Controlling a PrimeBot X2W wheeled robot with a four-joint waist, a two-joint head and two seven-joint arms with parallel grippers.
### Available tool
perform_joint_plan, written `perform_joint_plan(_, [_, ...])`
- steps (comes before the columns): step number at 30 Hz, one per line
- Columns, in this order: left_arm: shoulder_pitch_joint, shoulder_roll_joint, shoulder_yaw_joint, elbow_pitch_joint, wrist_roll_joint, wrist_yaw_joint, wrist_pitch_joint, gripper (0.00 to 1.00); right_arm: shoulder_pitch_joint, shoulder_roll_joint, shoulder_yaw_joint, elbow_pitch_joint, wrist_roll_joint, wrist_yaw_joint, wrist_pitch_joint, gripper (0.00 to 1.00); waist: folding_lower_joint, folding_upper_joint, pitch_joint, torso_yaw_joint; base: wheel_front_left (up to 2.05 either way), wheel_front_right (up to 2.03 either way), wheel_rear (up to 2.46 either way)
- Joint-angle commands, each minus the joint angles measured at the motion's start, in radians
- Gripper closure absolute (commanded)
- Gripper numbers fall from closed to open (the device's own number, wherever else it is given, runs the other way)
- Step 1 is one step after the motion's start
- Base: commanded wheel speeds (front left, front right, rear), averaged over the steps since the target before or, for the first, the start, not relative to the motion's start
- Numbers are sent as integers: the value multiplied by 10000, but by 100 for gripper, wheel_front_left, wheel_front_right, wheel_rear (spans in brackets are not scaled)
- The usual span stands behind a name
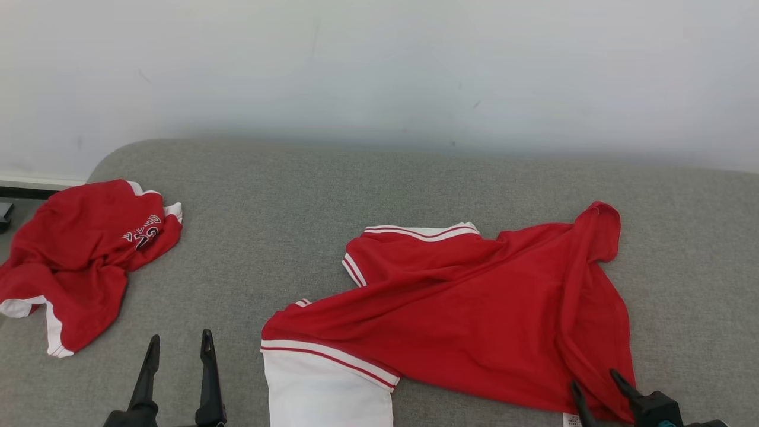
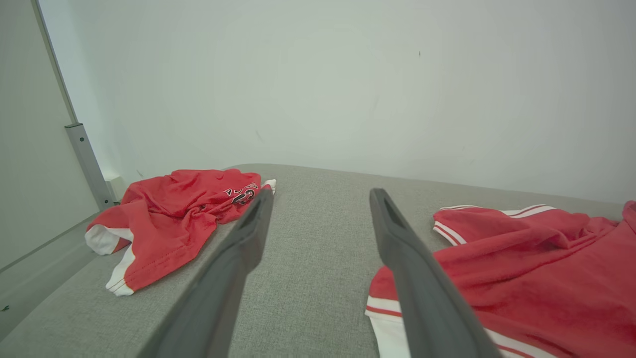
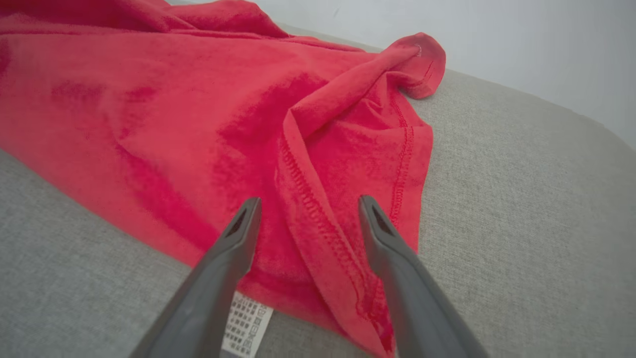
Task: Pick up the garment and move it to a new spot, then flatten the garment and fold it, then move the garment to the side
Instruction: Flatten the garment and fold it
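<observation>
The soft, limp garment (image 1: 462,308) lay rumpled on the cushion (image 1: 267,190), right of the crumpled shirt (image 1: 83,255). The left end effector (image 1: 181,336) gaped empty between them. The right end effector (image 1: 594,379), equally wide and empty, hung over the hem (image 3: 308,199) farthest from that shirt, probably the best pinch.

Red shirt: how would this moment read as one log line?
red shirt: spread, rumpled, on grey cushion | left gripper: open, over bare cushion | right gripper: open, at shirt's hem
</observation>
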Motion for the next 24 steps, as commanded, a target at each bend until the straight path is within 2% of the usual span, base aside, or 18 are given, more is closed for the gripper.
perform_joint_plan(1, [141,-34,-10,39,99,-18,-32,0,-87,-33,-4,174,-143,-24,-27,19,0,0,31,11,0,0,0])
perform_joint_plan(3, [106,-41,-9,50,88,-21,-32,0,-188,-77,75,419,-340,-24,-43,55,0,0,72,3,0,0,0])
perform_joint_plan(5, [82,-52,10,54,87,-28,-32,0,-336,-39,94,558,-418,-24,-84,75,0,0,104,-25,0,0,0])
perform_joint_plan(6, [67,-57,20,57,94,-34,-32,0,-417,3,7,571,-420,-24,-106,81,0,0,116,-44,0,0,0])
perform_joint_plan(7, [49,-62,25,55,106,-31,-32,0,-472,33,-111,564,-399,-24,-126,100,0,0,126,-72,0,0,0])
perform_joint_plan(11, [6,-76,30,55,126,-33,-32,0,-532,235,-649,410,8,-24,-182,100,0,0,135,-177,0,0,0])
perform_joint_plan(16, [-14,-90,-71,209,20,-86,-32,0,-537,617,-1784,478,2499,-24,-154,100,0,0,150,-317,0,0,0])
perform_joint_plan(19, [-48,-94,-140,326,-65,-95,-32,0,-593,501,-1398,526,3956,-24,397,100,0,0,167,-406,0,0,0])
perform_joint_plan(20, [-39,-96,-169,389,-90,-117,-32,0,-629,397,-1354,463,4360,-24,388,98,0,0,170,-434,0,0,0])
perform_joint_plan(21, [-53,-95,-200,438,-94,-132,-32,0,-655,233,-1295,384,4554,-24,291,66,0,0,174,-453,0,0,0])
perform_joint_plan(22, [-73,-97,-220,488,-111,-145,-32,0,-643,134,-1184,350,4727,-24,219,0,0,0,171,-470,0,0,0])
perform_joint_plan(24, [-77,-99,-263,604,-167,-177,-32,0,-558,37,-867,232,4879,-24,66,0,0,0,147,-504,0,0,0])
